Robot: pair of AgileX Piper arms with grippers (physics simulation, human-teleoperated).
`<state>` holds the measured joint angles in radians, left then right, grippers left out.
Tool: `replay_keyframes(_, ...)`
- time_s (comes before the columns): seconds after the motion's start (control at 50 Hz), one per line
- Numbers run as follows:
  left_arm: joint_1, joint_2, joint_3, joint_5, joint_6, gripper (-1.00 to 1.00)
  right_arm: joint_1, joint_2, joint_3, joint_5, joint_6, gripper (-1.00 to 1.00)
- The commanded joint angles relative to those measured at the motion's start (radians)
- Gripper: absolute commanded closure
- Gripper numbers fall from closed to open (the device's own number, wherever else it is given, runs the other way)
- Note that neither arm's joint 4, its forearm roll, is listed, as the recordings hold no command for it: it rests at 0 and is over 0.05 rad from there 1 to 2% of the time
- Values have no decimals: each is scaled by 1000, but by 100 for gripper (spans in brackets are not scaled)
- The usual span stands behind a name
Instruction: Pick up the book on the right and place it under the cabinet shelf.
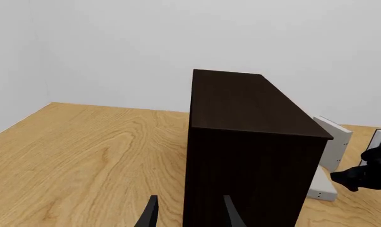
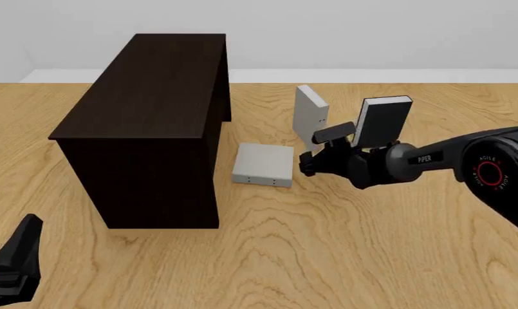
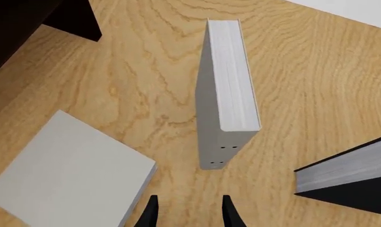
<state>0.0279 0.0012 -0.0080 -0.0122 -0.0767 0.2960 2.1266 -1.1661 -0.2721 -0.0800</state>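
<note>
I see the light grey book (image 2: 310, 116) standing upright on one edge, tiny dark dots low on its spine, well right of the big, near-black cabinet shelf (image 2: 147, 96), not touching it.

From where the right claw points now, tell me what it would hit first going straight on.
Most likely the upright grey book: in the right wrist view it stands dead ahead of the open right claw. The flat grey book and black book lie off to either side. Depth is uncertain.
</note>
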Motion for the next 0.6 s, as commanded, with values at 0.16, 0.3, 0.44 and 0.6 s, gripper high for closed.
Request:
replay_keyframes(0.16,0,0,-1,1,-1,-100,10,11,-5,-2,5,-100)
replay_keyframes(0.3,1,0,-2,2,-2,-100,16,15,-13,3,5,-100)
replay_keyframes(0.44,1,0,-1,1,-3,-100,21,19,-19,6,7,-100)
replay_keyframes(0.6,1,0,2,-2,-5,-100,22,22,-24,11,5,-100)
